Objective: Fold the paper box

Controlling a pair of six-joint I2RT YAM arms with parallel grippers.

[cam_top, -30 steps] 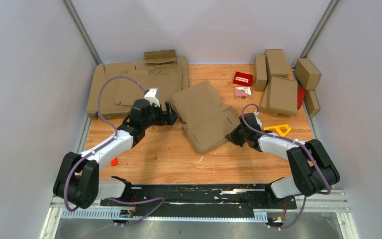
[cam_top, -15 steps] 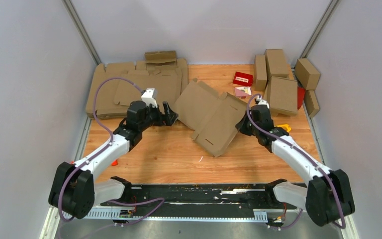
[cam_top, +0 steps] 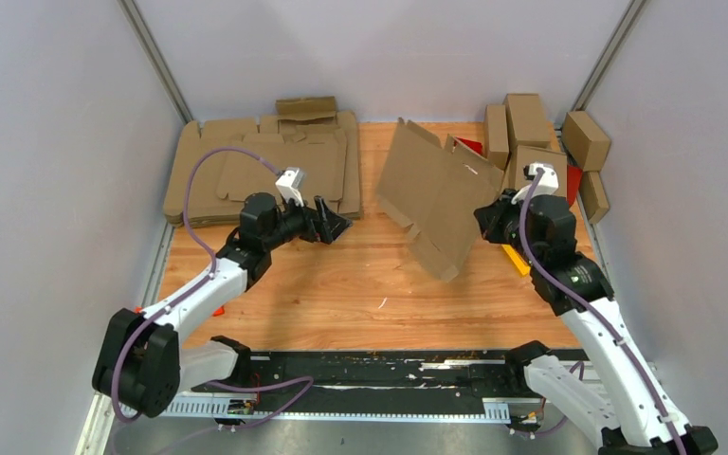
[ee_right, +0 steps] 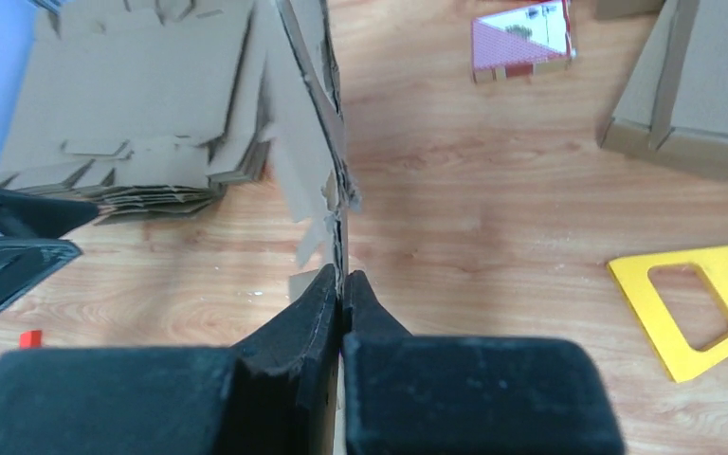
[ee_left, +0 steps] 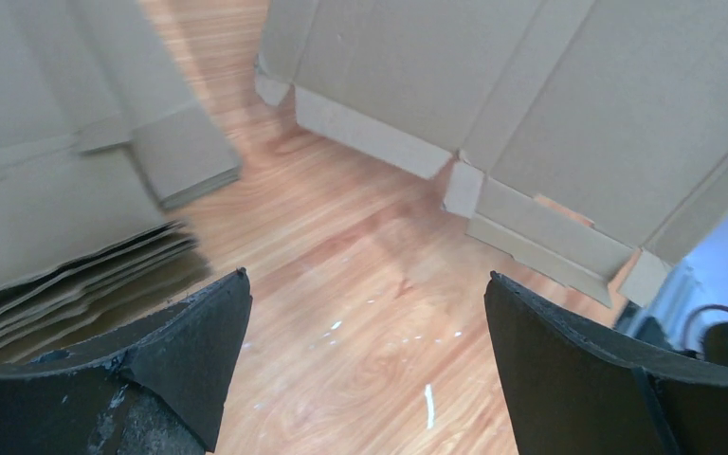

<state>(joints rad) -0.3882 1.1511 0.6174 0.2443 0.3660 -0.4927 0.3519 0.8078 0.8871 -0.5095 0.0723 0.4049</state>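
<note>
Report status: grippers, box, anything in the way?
Right gripper shut on paper box edge. Left gripper open, empty, apart from it. Box unfolded, tilted up steeply. Blank stack left, yellow tool right, neither touching it.

Robot lab cell, grey panel walls (cam_top: 47,142), wooden bench (cam_top: 341,284)

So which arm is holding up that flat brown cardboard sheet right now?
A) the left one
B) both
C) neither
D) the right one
D: the right gripper is shut on the edge of the paper box, while the left gripper stands open and apart from it.
</note>
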